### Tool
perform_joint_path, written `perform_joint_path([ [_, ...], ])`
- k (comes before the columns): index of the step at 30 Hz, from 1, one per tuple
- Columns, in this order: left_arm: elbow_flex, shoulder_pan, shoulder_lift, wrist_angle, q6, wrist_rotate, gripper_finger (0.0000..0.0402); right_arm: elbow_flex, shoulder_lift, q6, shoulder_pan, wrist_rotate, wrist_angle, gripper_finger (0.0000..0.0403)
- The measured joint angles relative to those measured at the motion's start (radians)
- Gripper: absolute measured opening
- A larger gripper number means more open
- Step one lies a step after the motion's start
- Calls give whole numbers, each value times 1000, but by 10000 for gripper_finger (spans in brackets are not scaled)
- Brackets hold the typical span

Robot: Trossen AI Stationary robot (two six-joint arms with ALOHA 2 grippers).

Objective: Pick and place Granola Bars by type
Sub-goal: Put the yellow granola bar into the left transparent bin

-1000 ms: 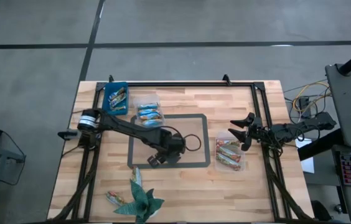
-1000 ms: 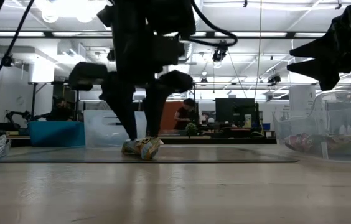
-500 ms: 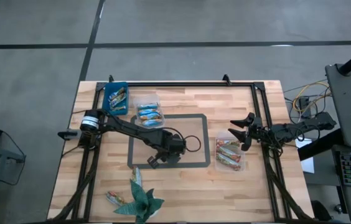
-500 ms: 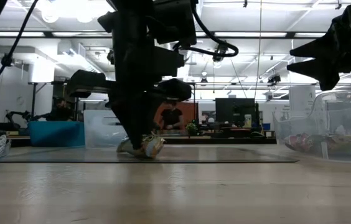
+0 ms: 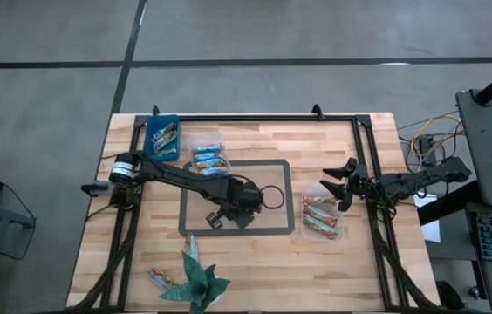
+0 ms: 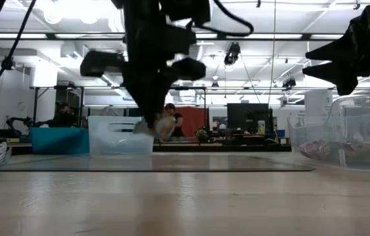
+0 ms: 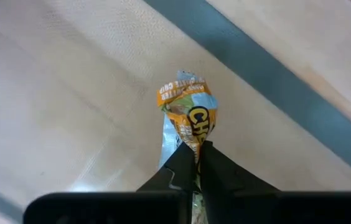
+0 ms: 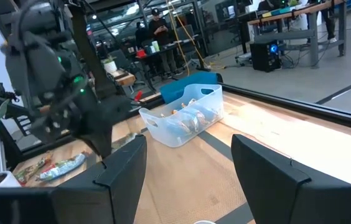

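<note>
On the wooden bench (image 5: 333, 139) your left gripper (image 5: 215, 218) hangs near the middle, inside the dark taped rectangle (image 5: 279, 228), pinched tight on an orange-and-blue granola bar (image 7: 188, 118) lifted off the wood, while your right gripper (image 5: 338, 185) waits partly open by the right edge.

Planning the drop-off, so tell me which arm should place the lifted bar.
Left. The left gripper is already shut on the granola bar, lifted off the table; the right gripper waits open above the right tub.
</note>
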Motion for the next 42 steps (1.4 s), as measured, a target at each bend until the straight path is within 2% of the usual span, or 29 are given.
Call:
perform_joint_path([
  [4,45,9,-40,-37,10,-52,0,0,-1,0,0,0,0,224],
  [8,37,36,-103,-49,1,-129,0,0,-1,0,0,0,0,224],
  [21,-151,167,-385,19,-142,-243,0,0,-1,0,0,-1,0,224],
  [28,-272,248,-528,67,-231,-266,0,0,1,0,0,-1,0,224],
  [32,-339,303,-588,96,-330,-270,0,0,0,0,0,0,0,224],
  [37,-425,352,-621,154,-477,-264,0,0,1,0,0,0,0,224],
  [42,-495,360,-608,233,-558,-190,0,0,-1,0,0,0,0,224],
])
